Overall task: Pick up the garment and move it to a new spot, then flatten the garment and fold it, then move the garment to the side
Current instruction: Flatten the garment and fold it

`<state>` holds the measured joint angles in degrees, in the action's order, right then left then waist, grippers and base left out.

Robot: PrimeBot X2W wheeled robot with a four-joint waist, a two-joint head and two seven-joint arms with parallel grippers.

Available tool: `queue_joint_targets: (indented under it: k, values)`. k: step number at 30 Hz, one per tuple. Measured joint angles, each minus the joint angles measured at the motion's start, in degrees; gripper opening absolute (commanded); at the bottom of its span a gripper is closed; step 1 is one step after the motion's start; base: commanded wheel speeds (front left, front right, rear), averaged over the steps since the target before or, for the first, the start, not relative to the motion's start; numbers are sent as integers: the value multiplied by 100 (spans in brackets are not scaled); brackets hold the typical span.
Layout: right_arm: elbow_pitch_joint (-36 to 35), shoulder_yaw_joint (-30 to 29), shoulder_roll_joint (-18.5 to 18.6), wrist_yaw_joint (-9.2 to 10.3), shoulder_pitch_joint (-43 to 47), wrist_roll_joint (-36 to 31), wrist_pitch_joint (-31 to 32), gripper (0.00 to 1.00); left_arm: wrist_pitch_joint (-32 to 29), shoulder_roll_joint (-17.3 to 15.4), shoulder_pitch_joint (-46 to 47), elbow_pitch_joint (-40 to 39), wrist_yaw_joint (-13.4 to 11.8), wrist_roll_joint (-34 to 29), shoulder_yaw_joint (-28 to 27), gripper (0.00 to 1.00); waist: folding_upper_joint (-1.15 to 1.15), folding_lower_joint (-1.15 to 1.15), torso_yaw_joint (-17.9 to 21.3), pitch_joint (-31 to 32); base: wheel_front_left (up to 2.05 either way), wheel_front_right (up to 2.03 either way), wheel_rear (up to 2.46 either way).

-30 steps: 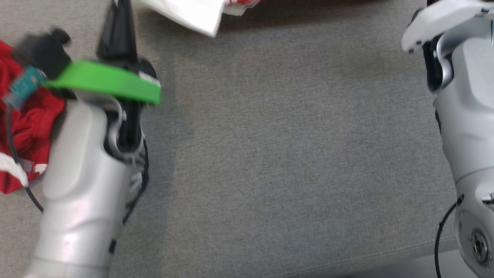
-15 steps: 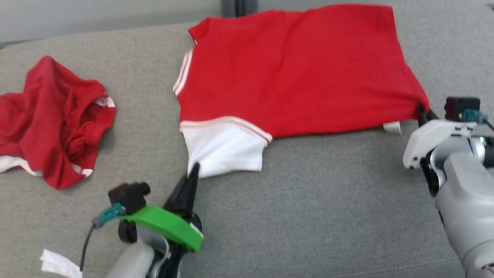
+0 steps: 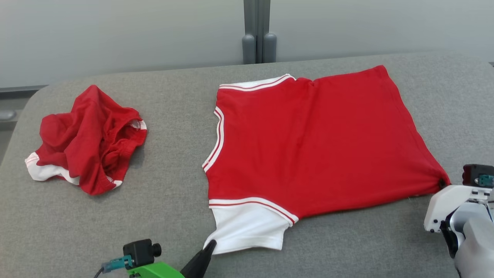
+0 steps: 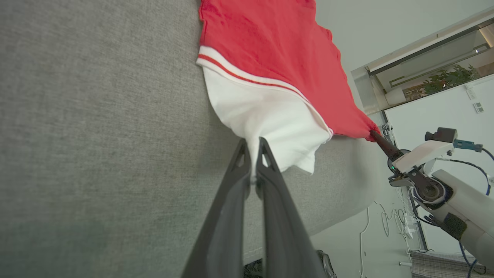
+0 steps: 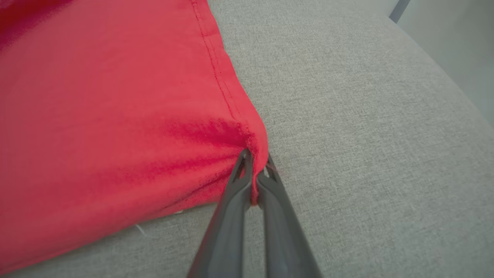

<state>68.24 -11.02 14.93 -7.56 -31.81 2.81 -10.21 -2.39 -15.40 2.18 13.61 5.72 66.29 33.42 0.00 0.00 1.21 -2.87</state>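
Grey fabric-covered bench [image 3: 115, 216] takes up most of the scene, with rounded far corners, a pale wall behind and a grey post [image 3: 259, 42] at back centre. The red garment [image 3: 308, 146] is a shirt with white sleeves and red-white striped trim. It lies spread nearly flat on the bench, centre to right, neckline toward the robot's left and hem toward its right, with a few low wrinkles near the far edge. A second crumpled red garment [image 3: 85, 143] with white trim sits in a heap on the bench at the left, well apart from the shirt. The near white sleeve [image 3: 247, 227] lies at the shirt's front left corner, drawn to a point toward the robot; the far sleeve is just a thin white strip along the back edge. The left tool [image 4: 252, 144] is closed on the outer corner of that near sleeve, white cloth pinched between its two dark fingers, tips low by the bench. The right tool [image 5: 256, 156] is closed on the shirt's near hem corner, red cloth bunched between the fingers and creases fanning out from the pinch, tips also low by the bench. A green bracket [image 3: 154, 270] and a small black camera [image 3: 141, 251] ride on the left wrist, and a white housing [image 3: 444, 204] sits on the right wrist
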Motion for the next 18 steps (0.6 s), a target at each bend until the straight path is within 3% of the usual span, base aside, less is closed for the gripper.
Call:
queue_joint_targets:
  k: [9, 18]
  values:
    - [-152, -842, -258, 0, 586, -463, 391, 0, -4, -89, -333, -342, -331, -11, 33, 0, 0, 0, -110, 278, 0, 0, 0]
    - [-1232, -1433, -646, -1, 1218, -980, 1265, 0, -534, -307, -581, -555, -582, 221, 96, 0, 0, 0, -45, 330, 0, 0, 0]
